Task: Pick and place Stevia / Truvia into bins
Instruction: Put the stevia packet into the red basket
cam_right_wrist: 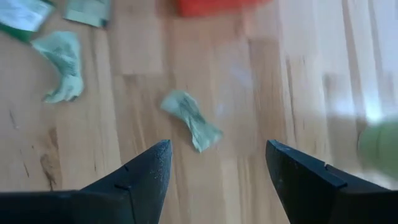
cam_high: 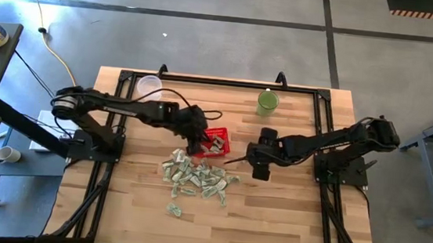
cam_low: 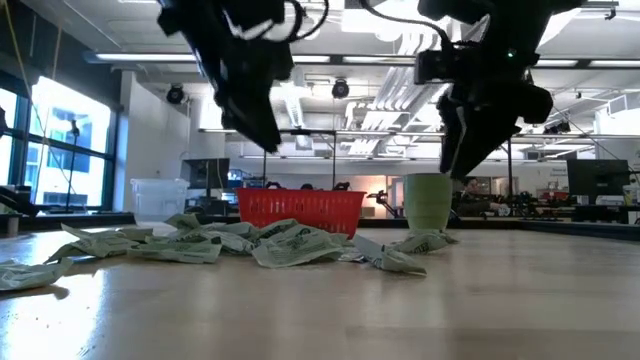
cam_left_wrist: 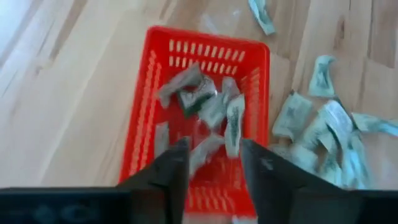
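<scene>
The red basket (cam_high: pixel 219 143) (cam_left_wrist: pixel 208 35) stands on the table near the centre, with several pale green sachets (cam_left_wrist: pixel 205 99) lying inside it. My left gripper (cam_high: pixel 199 143) (cam_left_wrist: pixel 214 147) hangs open above the basket's near part. One blurred sachet (cam_left_wrist: pixel 206 149) shows below the gap; I cannot tell whether it touches the fingers. A heap of loose sachets (cam_high: pixel 198 175) (cam_low: pixel 250 242) lies on the table just in front of the basket. My right gripper (cam_high: pixel 259 169) (cam_right_wrist: pixel 217 147) is open above the bare wood to the basket's right, near a crumpled sachet (cam_right_wrist: pixel 189 119).
A green cup (cam_high: pixel 268 102) (cam_low: pixel 428 200) stands at the far right and a clear cup (cam_high: pixel 149 86) at the far left. A single sachet (cam_high: pixel 174 209) lies apart toward the near edge. The black frame (cam_high: pixel 220 82) borders the table.
</scene>
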Motion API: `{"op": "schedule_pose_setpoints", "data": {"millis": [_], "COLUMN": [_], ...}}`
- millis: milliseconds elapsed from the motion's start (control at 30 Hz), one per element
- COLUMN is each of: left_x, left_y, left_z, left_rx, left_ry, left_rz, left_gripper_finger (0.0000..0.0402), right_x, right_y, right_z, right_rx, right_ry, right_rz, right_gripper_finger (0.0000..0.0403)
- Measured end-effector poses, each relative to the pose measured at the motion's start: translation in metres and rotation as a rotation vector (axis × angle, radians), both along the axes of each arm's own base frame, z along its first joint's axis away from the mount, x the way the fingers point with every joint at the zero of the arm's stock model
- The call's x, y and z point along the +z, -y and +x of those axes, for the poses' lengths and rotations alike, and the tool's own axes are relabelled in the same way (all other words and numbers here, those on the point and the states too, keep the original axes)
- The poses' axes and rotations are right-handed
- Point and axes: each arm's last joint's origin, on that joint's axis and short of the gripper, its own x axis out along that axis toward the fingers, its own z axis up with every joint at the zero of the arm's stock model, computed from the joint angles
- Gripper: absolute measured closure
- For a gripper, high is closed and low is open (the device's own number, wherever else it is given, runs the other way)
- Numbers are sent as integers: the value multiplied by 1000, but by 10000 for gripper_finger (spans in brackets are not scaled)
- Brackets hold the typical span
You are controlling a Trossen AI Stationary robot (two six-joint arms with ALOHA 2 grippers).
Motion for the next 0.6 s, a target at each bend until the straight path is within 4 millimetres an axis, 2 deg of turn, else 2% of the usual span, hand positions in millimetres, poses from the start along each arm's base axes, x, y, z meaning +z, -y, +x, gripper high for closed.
{"op": "schedule_pose_setpoints", "data": {"millis": [133,233,400,600], "left_x": [24,35,39,42], "left_y": [7,14,18,20], "left_z": [-14,-32,-65,-91], "left_rx": [-8,-1,102,199], "left_ry": [-66,-113,-197,-154], "left_rz": [5,43,66,11], "left_gripper_finger": [167,155,162,186], "right_x": [-2,-12,-37,-56], "right_y": [4,12,23,31], "right_z": [10,19,26,31], "right_rx": [159,238,285,261], "right_ry": [20,-3,-99,-154], "right_rz": [0,45,69,90], "right_gripper_finger": [151,151,151,151]}}
